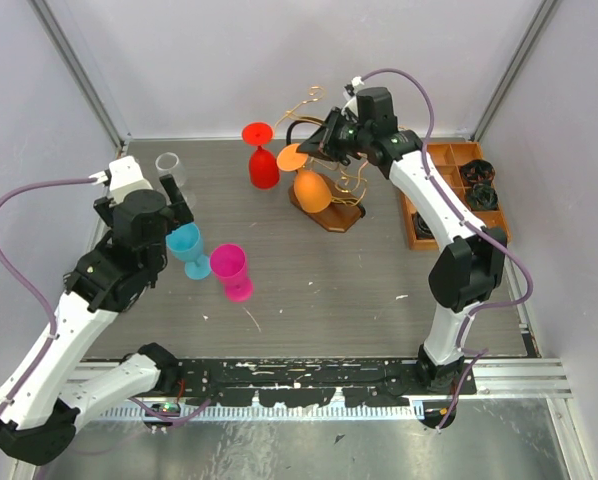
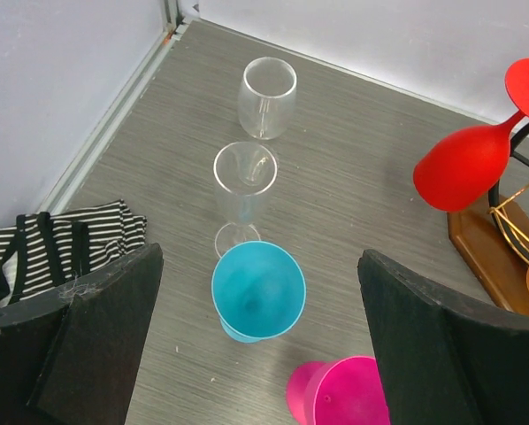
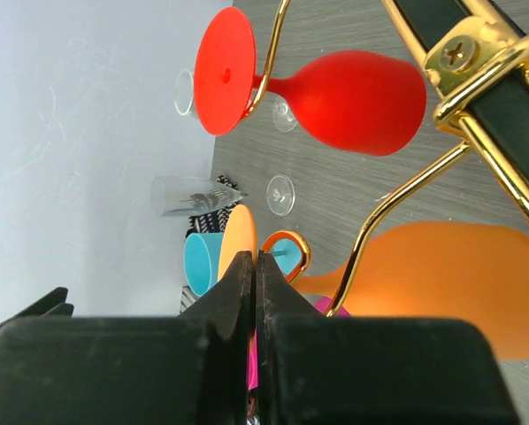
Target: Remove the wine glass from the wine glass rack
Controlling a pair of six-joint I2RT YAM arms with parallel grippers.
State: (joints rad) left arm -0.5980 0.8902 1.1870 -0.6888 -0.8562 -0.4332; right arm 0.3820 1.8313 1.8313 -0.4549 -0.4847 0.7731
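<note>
An orange-brown compartment tray (image 1: pixel 445 158) at the table's right edge holds small black objects (image 1: pixel 479 185). The gold wire wine glass rack on its oval wooden base (image 1: pixel 331 214) carries a red plastic wine glass (image 1: pixel 263 168) and an orange plastic wine glass (image 1: pixel 313 189). The orange glass is smooth and opaque. It hangs by its round foot (image 3: pixel 233 239), with the stem tilted, foot uppermost and bowl low towards the base.

The right gripper (image 3: pixel 256 282) has its fingers pressed together at the foot's rim, but a pinch cannot be confirmed. The left gripper (image 2: pixel 260 301) is spread wide above a turquoise goblet (image 2: pixel 247 305).
</note>
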